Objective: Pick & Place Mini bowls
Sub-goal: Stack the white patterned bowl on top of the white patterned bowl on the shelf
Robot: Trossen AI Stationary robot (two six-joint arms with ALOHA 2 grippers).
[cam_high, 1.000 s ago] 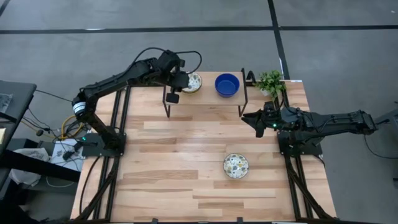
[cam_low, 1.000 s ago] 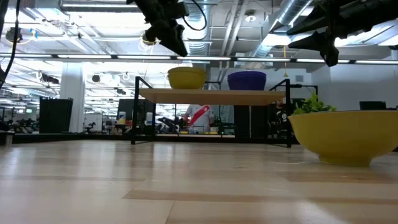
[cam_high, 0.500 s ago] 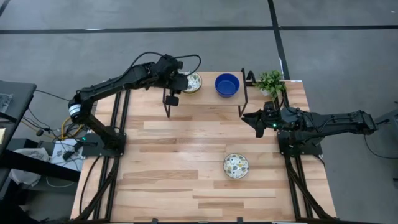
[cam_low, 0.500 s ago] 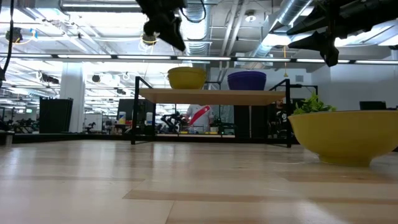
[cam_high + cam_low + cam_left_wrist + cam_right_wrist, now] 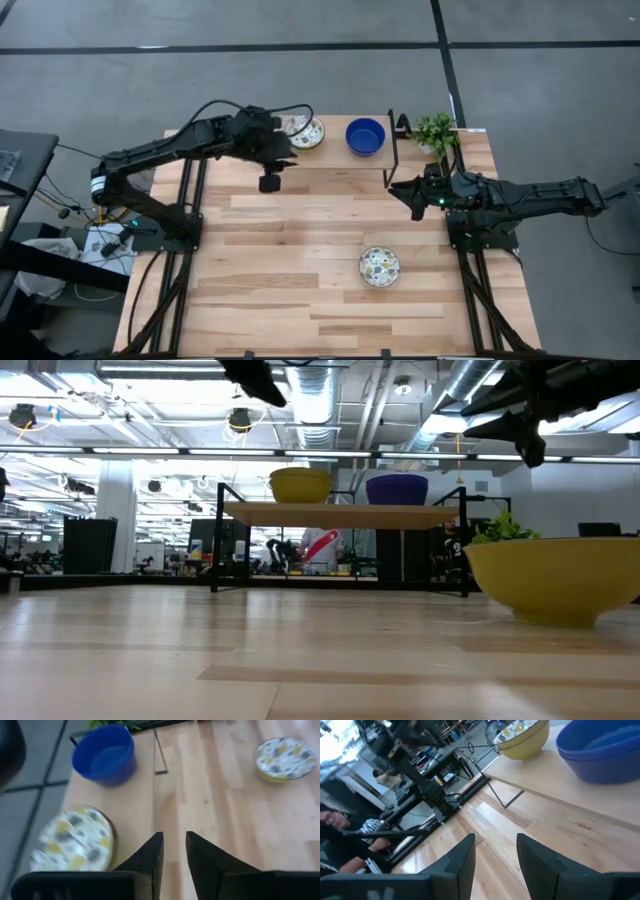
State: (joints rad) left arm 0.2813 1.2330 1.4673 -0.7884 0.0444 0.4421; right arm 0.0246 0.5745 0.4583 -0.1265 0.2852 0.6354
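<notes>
A white floral mini bowl (image 5: 305, 131) and a blue mini bowl (image 5: 365, 136) stand on a small raised wooden shelf (image 5: 330, 158) at the table's far edge. In the low view they show as a yellow-sided bowl (image 5: 300, 485) and a blue one (image 5: 397, 489). Another floral bowl (image 5: 379, 266) sits on the table near the right side, close to the low camera (image 5: 550, 575). My left gripper (image 5: 280, 158) hovers open above the shelf's left end (image 5: 172, 852), beside the floral bowl (image 5: 72, 840), touching nothing. My right gripper (image 5: 400, 190) waits open (image 5: 495, 850) in the air right of the shelf.
A small green plant (image 5: 436, 130) stands at the far right corner to the right of the shelf. The shelf rests on thin black legs (image 5: 390, 165). Bare wooden table (image 5: 280, 260) lies in front of the shelf and left of the table bowl. A person shows in the room beyond (image 5: 335, 820).
My left gripper has drawn back from the floral bowl on the shelf, moving toward the table's left and near edges and rising out of the top of the low view. The bowl has stayed on the shelf. My right arm has kept still.
</notes>
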